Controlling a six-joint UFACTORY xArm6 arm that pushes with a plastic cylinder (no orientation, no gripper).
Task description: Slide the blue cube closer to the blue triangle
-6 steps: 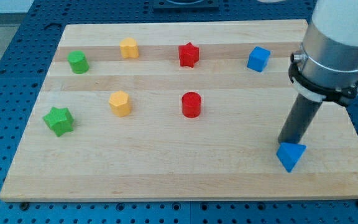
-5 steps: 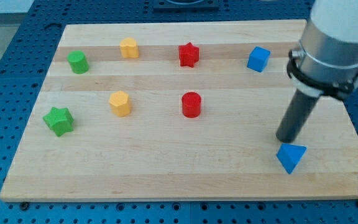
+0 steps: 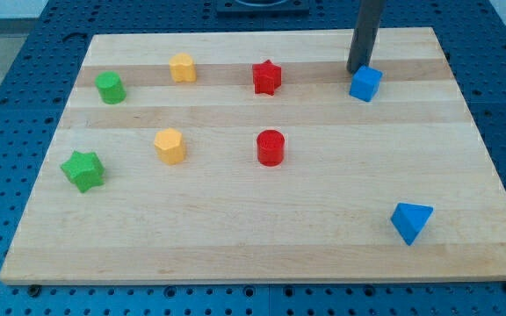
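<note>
The blue cube [image 3: 365, 83] sits near the view's top right of the wooden board [image 3: 235, 237]. The blue triangle [image 3: 411, 221] lies at the view's bottom right, far below the cube. My tip [image 3: 356, 70] stands at the cube's upper left edge, touching or almost touching it. The rod rises straight up out of the view's top.
A red star [image 3: 267, 76], a yellow block [image 3: 182, 67] and a green block [image 3: 110, 87] line the top row. A red cylinder [image 3: 271, 147], a yellow block [image 3: 169, 145] and a green star [image 3: 83, 169] lie lower at the left and middle.
The rod has left the blue triangle and moved up and left across the board to the blue cube's upper left edge. The blocks have not visibly moved.
</note>
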